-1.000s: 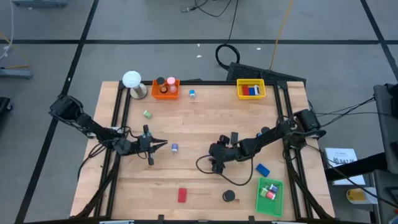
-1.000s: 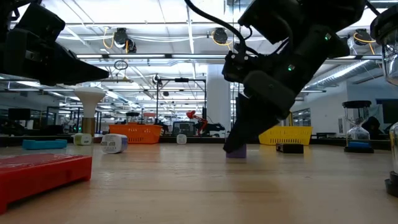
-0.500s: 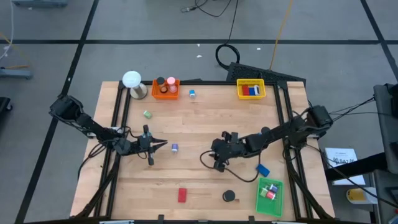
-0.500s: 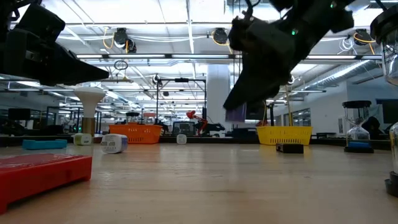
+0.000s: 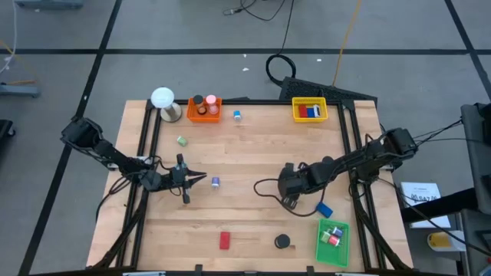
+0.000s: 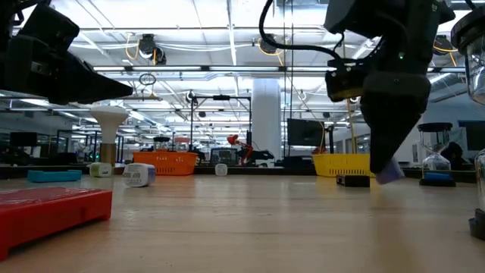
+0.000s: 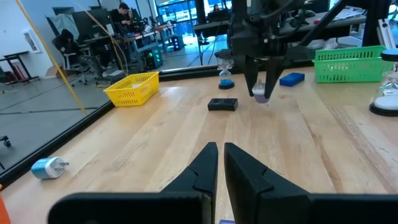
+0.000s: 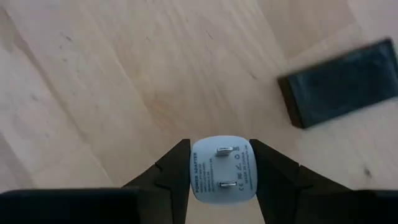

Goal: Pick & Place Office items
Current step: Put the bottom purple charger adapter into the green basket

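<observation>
We see the right gripper [image 6: 388, 168] hanging above the wooden table [image 6: 250, 220], its fingers closed on a small pale purple piece [image 6: 389, 174] lifted clear of the wood. Beyond the gripper stands a yellow tray [image 6: 345, 164], with a black block [image 6: 353, 180] lying just below it.

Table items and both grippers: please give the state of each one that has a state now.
right gripper: shut on the small plug adapter, off the table
small plug adapter: held, prongs facing the wrist camera
left gripper: nearly shut, empty, raised over the table
red block: lying flat
hourglass: standing upright
green tray: holding pieces
</observation>
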You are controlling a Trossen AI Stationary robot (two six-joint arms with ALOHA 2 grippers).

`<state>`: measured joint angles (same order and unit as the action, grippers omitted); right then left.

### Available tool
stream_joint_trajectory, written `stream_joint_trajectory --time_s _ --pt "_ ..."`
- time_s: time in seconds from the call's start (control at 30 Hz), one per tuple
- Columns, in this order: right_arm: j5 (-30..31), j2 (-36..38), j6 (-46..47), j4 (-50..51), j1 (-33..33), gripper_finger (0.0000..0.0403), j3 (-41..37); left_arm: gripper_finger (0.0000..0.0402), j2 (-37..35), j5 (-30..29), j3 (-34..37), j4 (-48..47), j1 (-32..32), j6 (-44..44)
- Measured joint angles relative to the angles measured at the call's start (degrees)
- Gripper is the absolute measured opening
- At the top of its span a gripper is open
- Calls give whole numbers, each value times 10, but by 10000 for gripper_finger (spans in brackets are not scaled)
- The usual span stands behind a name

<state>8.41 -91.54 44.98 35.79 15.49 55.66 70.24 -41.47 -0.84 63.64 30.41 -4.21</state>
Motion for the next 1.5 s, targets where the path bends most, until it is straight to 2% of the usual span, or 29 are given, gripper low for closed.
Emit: stream_joint_trajectory --time_s 0.1,0.33,0.63,0.87,0.97,1.07,1.27,1.5 --pt "-2 2 0 5 -1 129 0 33 0 0 0 0 0 0" --pt "-12 1 0 -17 -16 162 -22 33 0 0 0 0 0 0" --pt "-26 1 4 -24 -28 141 -34 33 0 0 0 0 0 0" --pt "-27 10 0 -20 -26 200 -34 33 0 0 0 0 0 0" --pt "-26 25 3 -14 -23 213 -34 33 0 0 0 0 0 0" --pt "-26 24 2 -11 -14 202 -34 33 0 0 0 0 0 0" --pt "-29 22 5 -5 7 128 -34 33 0 0 0 0 0 0" --pt "-89 59 67 107 46 127 20 33 0 0 0 0 0 0"
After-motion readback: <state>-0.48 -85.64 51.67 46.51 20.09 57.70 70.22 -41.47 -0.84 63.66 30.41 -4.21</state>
